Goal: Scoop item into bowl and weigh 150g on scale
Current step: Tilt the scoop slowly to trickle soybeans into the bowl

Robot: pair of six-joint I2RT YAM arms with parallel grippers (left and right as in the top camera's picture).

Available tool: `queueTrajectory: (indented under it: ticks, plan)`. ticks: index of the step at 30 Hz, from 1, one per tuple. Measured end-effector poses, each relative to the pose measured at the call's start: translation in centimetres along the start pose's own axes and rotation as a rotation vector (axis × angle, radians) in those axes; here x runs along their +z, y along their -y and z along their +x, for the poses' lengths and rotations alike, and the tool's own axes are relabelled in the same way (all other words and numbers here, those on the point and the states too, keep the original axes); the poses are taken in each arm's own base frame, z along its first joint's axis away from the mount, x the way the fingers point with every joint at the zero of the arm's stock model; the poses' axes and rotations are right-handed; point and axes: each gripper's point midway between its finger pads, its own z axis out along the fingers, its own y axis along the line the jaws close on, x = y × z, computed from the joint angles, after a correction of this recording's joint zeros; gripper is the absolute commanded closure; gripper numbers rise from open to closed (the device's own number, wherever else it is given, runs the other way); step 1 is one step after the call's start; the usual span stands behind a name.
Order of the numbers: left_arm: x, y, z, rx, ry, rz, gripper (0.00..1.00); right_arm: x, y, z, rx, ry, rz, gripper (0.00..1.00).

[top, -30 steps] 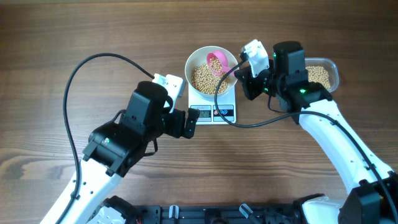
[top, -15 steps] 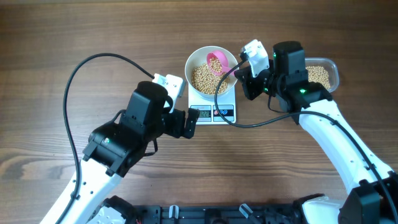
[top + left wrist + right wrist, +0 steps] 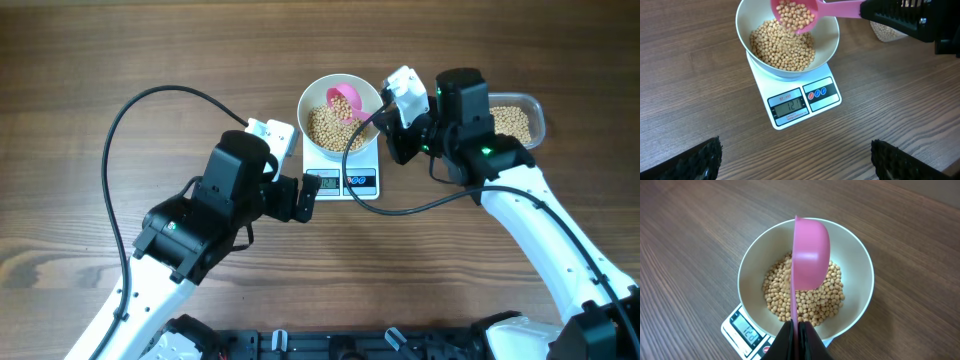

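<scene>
Pink plastic scoop (image 3: pixel 796 15), pinched in the right gripper (image 3: pixel 797 330), hung tilted with small tan beans (image 3: pixel 782 47) above the round white bowl (image 3: pixel 747 265) on the white square digital scale (image 3: pixel 805 102); the left gripper (image 3: pixel 797 160) stood spread wide nearby.

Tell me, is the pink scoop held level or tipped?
Tipped: the pink scoop is turned on its side above the bowl, with beans at its lip.

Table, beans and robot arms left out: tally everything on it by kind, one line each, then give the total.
White bowl: 1
White scale: 1
Pink scoop: 1
Clear tub: 1
Total: 4
</scene>
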Motion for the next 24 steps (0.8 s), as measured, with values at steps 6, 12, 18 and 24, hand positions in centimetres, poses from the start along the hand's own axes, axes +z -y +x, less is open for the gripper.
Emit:
queueTrajectory:
  ticks: [6, 12, 18, 24]
  plan:
    - [0.00, 0.00, -0.01, 0.000, 0.000, 0.000, 0.00, 0.11, 0.03, 0.63, -0.047, -0.032, 0.025, 0.96]
    - [0.00, 0.00, -0.01, 0.000, 0.000, 0.000, 0.00, 0.10, 0.01, 0.61, -0.031, -0.031, 0.024, 0.96]
    - [0.00, 0.00, -0.01, 0.000, 0.000, 0.000, 0.00, 0.06, 0.00, 0.57, -0.031, -0.030, 0.024, 0.96]
    - [0.00, 0.00, 0.00, 0.000, 0.000, 0.000, 0.00, 0.01, -0.01, 0.52, -0.032, -0.028, 0.025, 0.96]
